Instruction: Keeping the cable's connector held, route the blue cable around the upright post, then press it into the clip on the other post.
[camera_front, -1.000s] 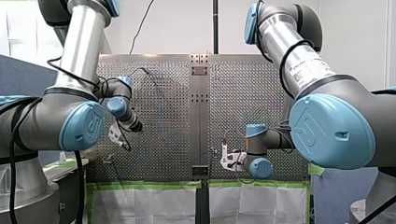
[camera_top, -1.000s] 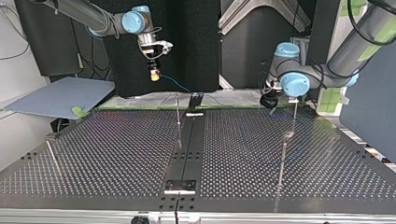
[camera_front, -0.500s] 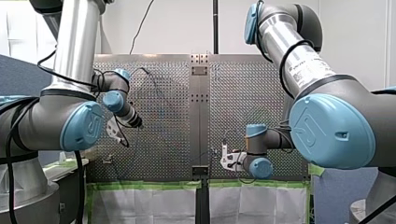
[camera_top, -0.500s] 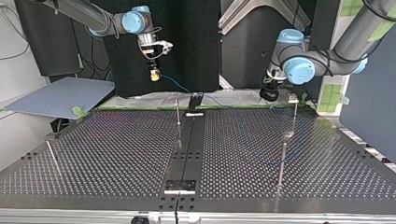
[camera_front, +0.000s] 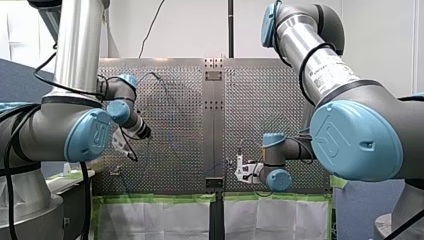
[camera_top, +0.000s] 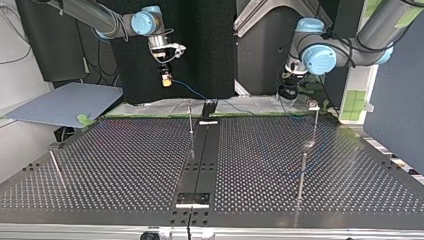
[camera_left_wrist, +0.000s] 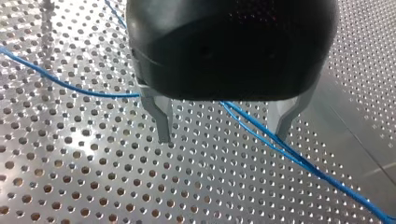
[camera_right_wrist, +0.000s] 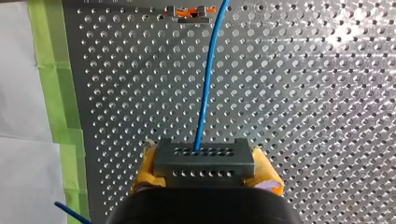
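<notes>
my right gripper (camera_right_wrist: 205, 163) is clenched on the grey connector (camera_right_wrist: 204, 156) between yellow pads. the blue cable (camera_right_wrist: 205, 93) runs straight ahead past a clip (camera_right_wrist: 190, 12). my left gripper (camera_left_wrist: 223, 138) is spread wide, grasping nothing, and the cable crosses between its metal fingers (camera_left_wrist: 161, 119). in the top view they hang at 11 and 1 o'clock over the table (camera_top: 125, 165).

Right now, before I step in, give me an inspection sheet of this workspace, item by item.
Surface: perforated table, reflective metal.
Job's things: connector, gripped; centre post and post with small head, both upright.
Clutter: nothing seen.
Grippers: right gripper, jaws shut on the connector; left gripper, jaws open, holding nothing.
Cables: blue cable leads ahead from the connector; it also runs under the left gripper, ungripped.
Surroundings: green tape along the table edge; grey board at the top view's left.
</notes>
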